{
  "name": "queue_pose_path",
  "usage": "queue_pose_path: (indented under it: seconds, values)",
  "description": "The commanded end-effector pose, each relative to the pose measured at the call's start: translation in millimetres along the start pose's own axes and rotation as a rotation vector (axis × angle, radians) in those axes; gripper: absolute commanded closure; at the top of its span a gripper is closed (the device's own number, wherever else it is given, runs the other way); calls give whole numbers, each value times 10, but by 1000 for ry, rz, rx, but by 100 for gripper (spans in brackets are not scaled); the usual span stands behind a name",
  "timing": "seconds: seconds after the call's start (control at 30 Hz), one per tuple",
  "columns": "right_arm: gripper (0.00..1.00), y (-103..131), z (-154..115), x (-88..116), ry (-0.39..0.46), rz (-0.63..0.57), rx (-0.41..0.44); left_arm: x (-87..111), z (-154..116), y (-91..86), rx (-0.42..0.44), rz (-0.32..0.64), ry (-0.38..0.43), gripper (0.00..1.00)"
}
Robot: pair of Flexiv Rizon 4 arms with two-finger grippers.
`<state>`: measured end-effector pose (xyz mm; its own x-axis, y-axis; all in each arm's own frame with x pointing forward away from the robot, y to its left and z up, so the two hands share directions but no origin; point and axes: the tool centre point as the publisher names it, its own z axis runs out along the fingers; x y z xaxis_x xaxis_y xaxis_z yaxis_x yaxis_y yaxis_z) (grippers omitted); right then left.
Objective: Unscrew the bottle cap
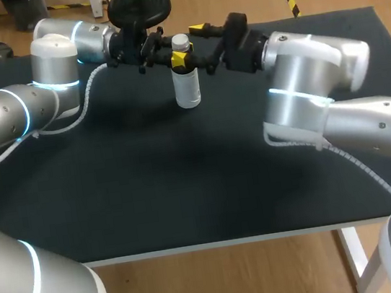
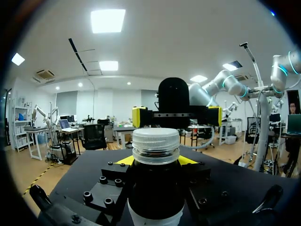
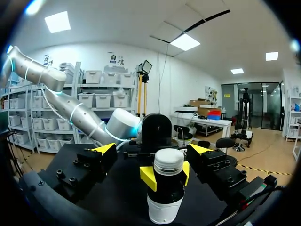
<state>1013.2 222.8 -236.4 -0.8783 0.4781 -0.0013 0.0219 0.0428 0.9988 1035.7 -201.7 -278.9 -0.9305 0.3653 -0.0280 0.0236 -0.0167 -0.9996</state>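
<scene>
Right wrist view: my left claw (image 3: 167, 174) clamps the bottle (image 3: 164, 211) under its cap (image 3: 168, 162); my right claw (image 3: 151, 149) gapes wide, released.

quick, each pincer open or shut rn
left pincer: shut on the bottle
right pincer: open, holding nothing

1 table (image 1: 190, 213) fills most of the head view. Its top carries a black, matte covering (image 1: 113, 180) that reaches the far, right and near sides. A thin white front edge (image 1: 217, 245) shows below the covering along the near side. 1 white leg (image 1: 355, 255) descends under the near right corner. The same black surface shows in both wrist views.
</scene>
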Motion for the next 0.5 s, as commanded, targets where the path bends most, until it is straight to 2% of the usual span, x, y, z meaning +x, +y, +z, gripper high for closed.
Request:
queue_pose_path:
  seconds: [0.03,0.5]
  values:
    - [0,-11,74,-23,1,1,4,-5,-5,-7,-2,1,2,100]
    - [0,-57,208,-42,15,14,12,-5,-5,-7,-2,1,2,100]
